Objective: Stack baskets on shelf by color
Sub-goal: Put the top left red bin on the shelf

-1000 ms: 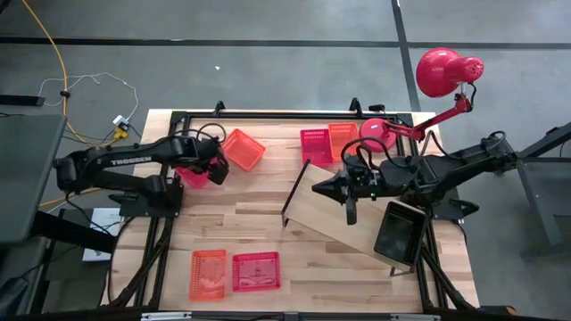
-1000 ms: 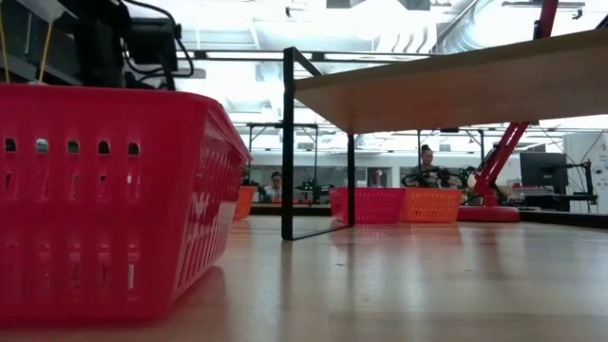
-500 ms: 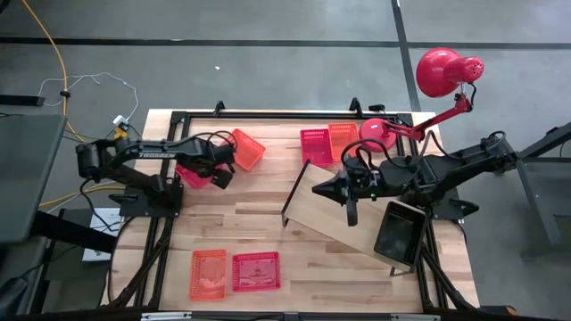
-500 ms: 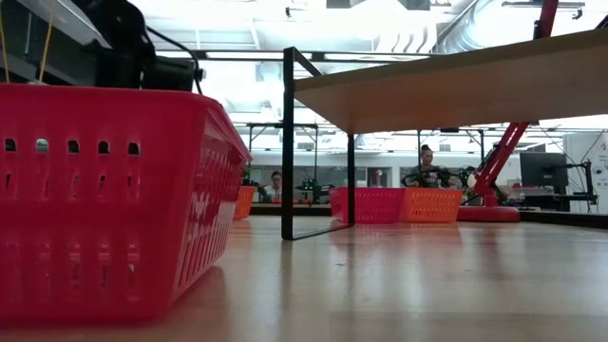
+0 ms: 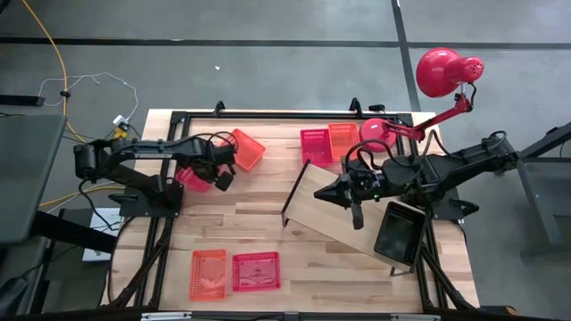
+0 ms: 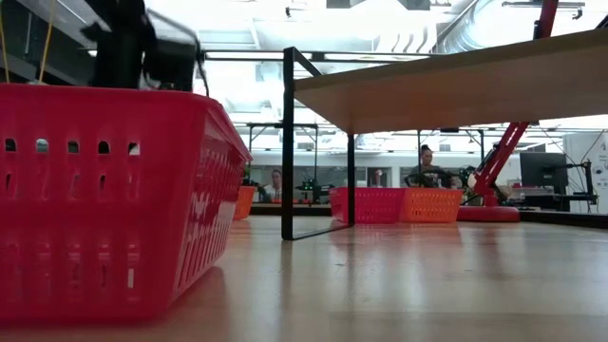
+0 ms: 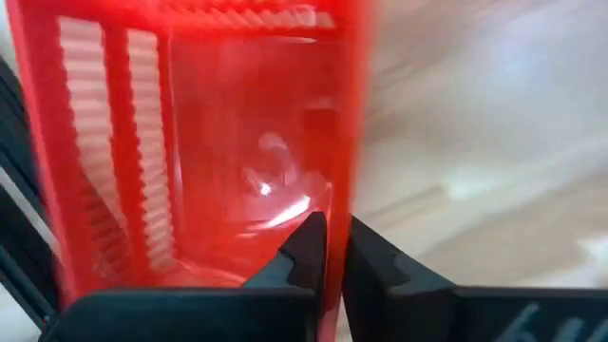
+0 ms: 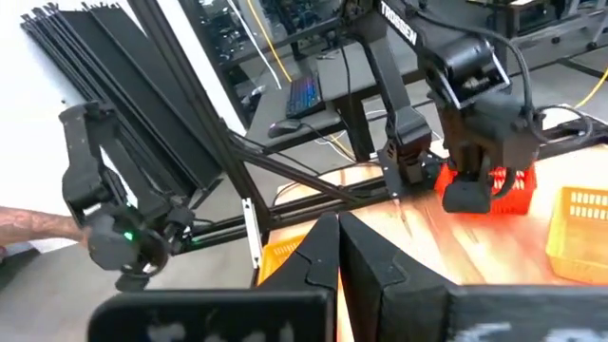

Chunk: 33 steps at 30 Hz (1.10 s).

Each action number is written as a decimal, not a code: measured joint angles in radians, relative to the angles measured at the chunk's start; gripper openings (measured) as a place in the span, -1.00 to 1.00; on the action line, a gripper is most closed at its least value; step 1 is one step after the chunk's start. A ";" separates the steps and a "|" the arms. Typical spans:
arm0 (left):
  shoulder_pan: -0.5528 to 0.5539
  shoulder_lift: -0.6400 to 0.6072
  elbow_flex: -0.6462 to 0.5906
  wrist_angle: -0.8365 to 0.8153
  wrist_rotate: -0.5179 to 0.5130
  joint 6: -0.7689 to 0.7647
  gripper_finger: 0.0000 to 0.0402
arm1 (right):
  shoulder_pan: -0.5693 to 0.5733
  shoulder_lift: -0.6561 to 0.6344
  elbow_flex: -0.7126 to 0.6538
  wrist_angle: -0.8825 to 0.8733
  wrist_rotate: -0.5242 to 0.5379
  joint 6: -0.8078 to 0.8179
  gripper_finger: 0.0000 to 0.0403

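1. The left gripper [image 5: 217, 169] is closed on the rim of a red basket [image 5: 191, 176] at the far left of the table [image 5: 259, 227]; in the left wrist view its fingertips [image 7: 312, 237] pinch the basket's red wall [image 7: 347, 142].
2. An orange basket [image 5: 245, 149] lies just beyond that gripper, beside the red one.
3. The right gripper [image 5: 355, 209] hangs over the slanted shelf [image 5: 335, 209], fingers pressed together and holding nothing.
4. A black basket [image 5: 398, 234] sits at the shelf's near end, just beside the right gripper.
5. A red-and-orange pair [image 5: 328, 143] rests beyond the shelf.
6. Another orange-and-red pair [image 5: 235, 272] lies at the near edge, well apart from both grippers.
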 joint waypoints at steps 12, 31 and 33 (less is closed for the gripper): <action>-0.258 -0.081 0.598 -0.326 -0.118 -0.105 -1.00 | 0.007 -0.048 0.000 0.101 0.066 -0.074 -1.00; -0.744 0.649 1.514 -0.289 -0.273 -0.136 -1.00 | 0.006 -0.092 0.000 0.053 0.466 -0.092 -1.00; -0.731 0.716 1.575 -0.286 -0.278 -0.094 -1.00 | 0.006 -0.092 0.000 0.047 0.473 -0.093 -1.00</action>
